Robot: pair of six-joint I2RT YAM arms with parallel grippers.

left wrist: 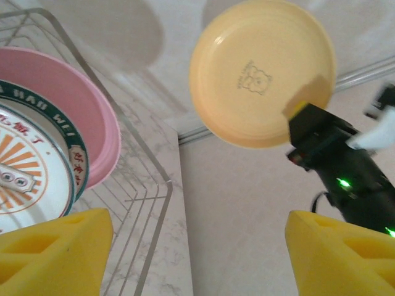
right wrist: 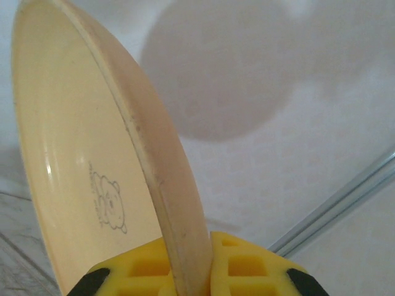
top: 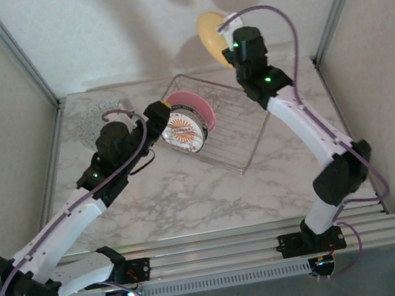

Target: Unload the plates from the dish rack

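Right fingers (right wrist: 253, 268) are pinching the orange plate (right wrist: 92, 154) by its rim, holding it upright, clear of the dish rack (top: 245, 140) below them, likely for carrying aside. Left fingers (left wrist: 55, 253) are hanging wide apart, empty, beside the racked pink plate (left wrist: 92, 123).

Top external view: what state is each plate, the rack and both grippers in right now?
Orange plate: out of the dish rack, held aloft on edge.
Right gripper: shut on the orange plate's rim.
Left gripper: open, empty, by the dish rack.
Pink plate: standing on edge in the dish rack.
Sunburst plate: on edge, in front of the pink plate.
Speckled plate: flat on the table, left of the dish rack.
Dish rack: holds three plates: pink, dark-rimmed and sunburst.
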